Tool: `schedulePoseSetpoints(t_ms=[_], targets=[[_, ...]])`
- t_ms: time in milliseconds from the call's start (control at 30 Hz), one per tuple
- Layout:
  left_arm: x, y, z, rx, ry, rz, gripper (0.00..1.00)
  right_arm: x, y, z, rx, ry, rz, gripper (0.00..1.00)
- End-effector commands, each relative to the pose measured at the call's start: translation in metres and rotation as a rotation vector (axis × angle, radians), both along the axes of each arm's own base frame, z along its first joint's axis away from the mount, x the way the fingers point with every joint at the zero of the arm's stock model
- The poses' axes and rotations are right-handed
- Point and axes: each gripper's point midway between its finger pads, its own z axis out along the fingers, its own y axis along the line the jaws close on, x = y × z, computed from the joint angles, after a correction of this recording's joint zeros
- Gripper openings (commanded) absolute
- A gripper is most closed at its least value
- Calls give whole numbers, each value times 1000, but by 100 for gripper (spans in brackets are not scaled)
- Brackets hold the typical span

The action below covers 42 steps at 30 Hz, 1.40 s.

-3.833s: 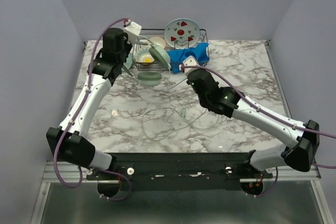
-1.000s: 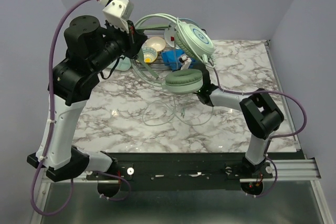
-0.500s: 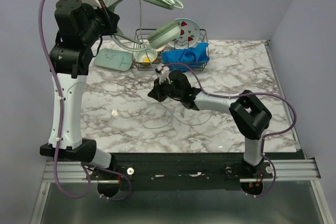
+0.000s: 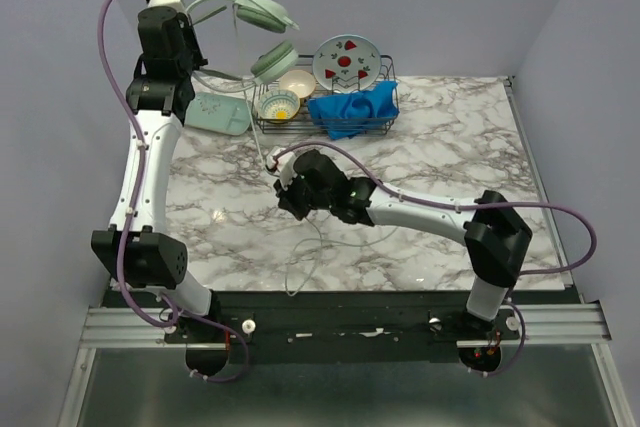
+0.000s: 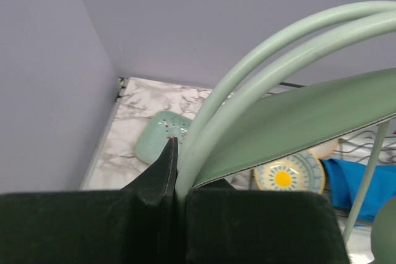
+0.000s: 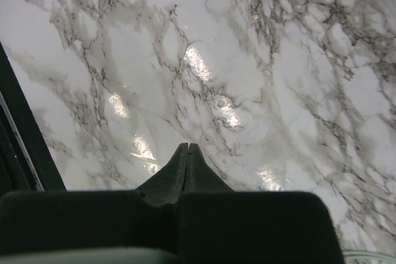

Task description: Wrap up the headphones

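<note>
The table (image 4: pixel 450 147) is crowded along its far edge, where a dish rack (image 4: pixel 390 77) stands just beneath the headphones (image 4: pixel 265 13), which are held high above the far left corner. Their headband is clamped in the left end effector (image 5: pixel 176 159), as is shown in the left wrist view. With the lower ear cup so near it, the rack is judged the likeliest snag. A cup or the cable could be caught on its wires or on the plate (image 4: pixel 347 62), and dishes could be dragged over if the headphones are swung or lowered carelessly. A blue cloth (image 4: pixel 350 109) is draped in the rack, a flat tray (image 4: pixel 215 113) lies just beside it, and a small bowl (image 4: pixel 279 104) sits inside. The cable (image 4: pixel 297 265) is led down to the right end effector (image 6: pixel 187 151), whose fingers are pressed together. Whether the cable is pinched between them cannot be told. Slack is spread toward the near edge, so a hard pull might strain the cable or let it slip free.
</note>
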Motion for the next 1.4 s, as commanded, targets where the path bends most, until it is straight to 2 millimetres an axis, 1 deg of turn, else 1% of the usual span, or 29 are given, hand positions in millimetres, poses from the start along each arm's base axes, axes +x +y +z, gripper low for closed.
schedulePoseSetpoints(t_ms=[0,33,67,133,167,200,233,267,300,333,367,400,433,467,500,533,600,633,700,733,767,833,1033,1133,1200,1233,1267,1333,1367], targets=[[9,36,41,224,-195,172,0,1,-27,38,-130,-117,-42,1],[10,37,46,263,-227,177,0,4,-33,42,-146,-132,-63,1],[11,30,27,320,-194,159,0,6,-42,52,-163,-148,-90,1],[11,21,24,475,-197,120,0,22,-64,64,-221,-221,-190,1],[9,13,4,530,-163,81,0,26,-74,70,-254,-244,-223,1],[7,-7,-3,579,-161,26,0,36,-90,81,-289,-297,-304,1],[5,-14,-6,688,-157,-3,0,42,-100,87,-322,-334,-333,1],[-2,-23,-25,735,-131,-40,0,46,-111,89,-371,-355,-364,1],[-6,-46,-31,782,-146,-116,0,55,-121,104,-394,-400,-427,1],[-10,-55,-38,845,-136,-164,0,63,-130,106,-431,-416,-451,1],[-15,-67,-60,882,-107,-229,0,67,-140,109,-467,-420,-475,1],[-24,-80,-61,905,-123,-291,0,73,-148,113,-487,-429,-508,1],[-31,-95,-73,932,-108,-359,0,81,-158,121,-487,-430,-542,1],[-37,-101,-89,977,-79,-409,0,84,-167,123,-502,-427,-559,1],[-45,-105,-90,987,-79,-435,0,87,-175,127,-502,-432,-580,1],[-52,-114,-104,992,-46,-508,0,92,-188,127,-516,-432,-604,1],[-64,-122,-112,959,-19,-587,0,96,-204,139,-496,-449,-640,1],[-73,-129,-125,940,23,-661,0,102,-215,142,-501,-455,-660,1],[-86,-142,-126,918,27,-734,0,104,-224,147,-473,-452,-668,1],[-94,-144,-135,912,63,-772,0,109,-231,149,-464,-448,-683,1],[-101,-155,-134,893,52,-820,0,111,-232,150,-448,-449,-684,1],[-114,-161,-142,846,100,-872,0,115,-238,156,-418,-451,-691,1],[-146,-180,-136,719,142,-1006,0,128,-254,168,-319,-431,-710,1],[-157,-186,-123,653,142,-1037,0,130,-254,166,-281,-420,-703,1],[-161,-190,-108,579,133,-1032,0,131,-246,168,-221,-417,-678,1],[-168,-194,-105,539,141,-1054,0,129,-243,159,-209,-400,-664,1],[-170,-197,-92,507,119,-1054,0,130,-238,166,-153,-415,-654,1],[-179,-204,-80,398,130,-1058,0,128,-224,162,-80,-391,-606,3],[-182,-206,-61,369,97,-1056,0,129,-219,161,-40,-393,-590,5]])
